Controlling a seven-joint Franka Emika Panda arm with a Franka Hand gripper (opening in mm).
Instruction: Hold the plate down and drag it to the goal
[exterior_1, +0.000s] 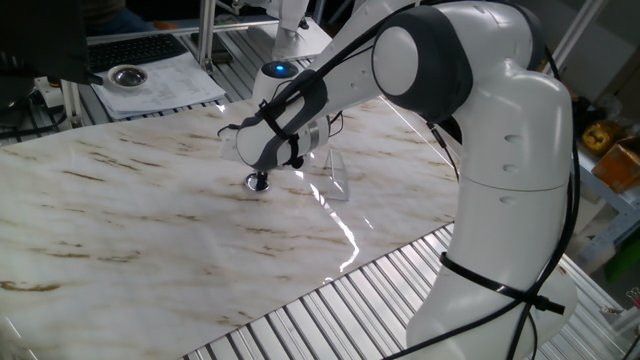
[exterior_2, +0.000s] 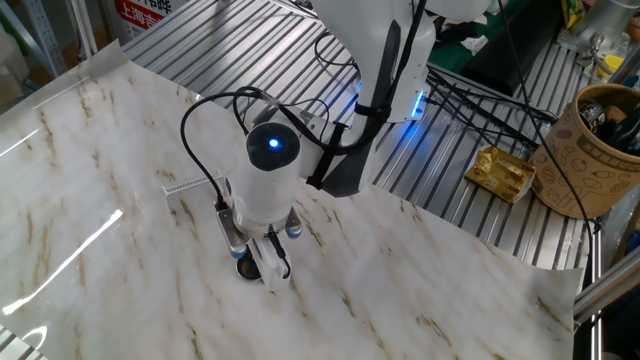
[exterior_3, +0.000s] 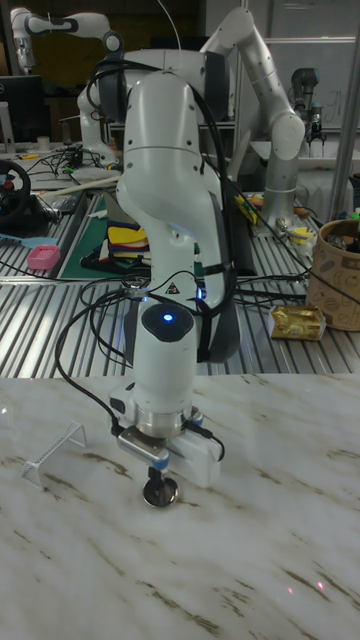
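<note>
So your gripper (exterior_3: 156, 478) presses the plate (exterior_3: 160, 493), fingers seemingly together; the goal (exterior_3: 52, 452) sits apart, drag unfinished.

— What sits past the marble table (exterior_2: 420, 290)?
— A brown patterned cup (exterior_2: 590, 150) and a gold packet (exterior_2: 503, 173) on the slatted metal.
— And opposite?
— A keyboard (exterior_1: 140, 48), papers (exterior_1: 165, 80), a round metal dish (exterior_1: 127, 75).

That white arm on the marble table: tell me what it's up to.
The arm has its gripper pressed straight down on the plate, a tiny silver disc on the marble table. The jaws are shut. The goal, a small standing white frame, stands apart from the plate, so the drag is not finished.
</note>
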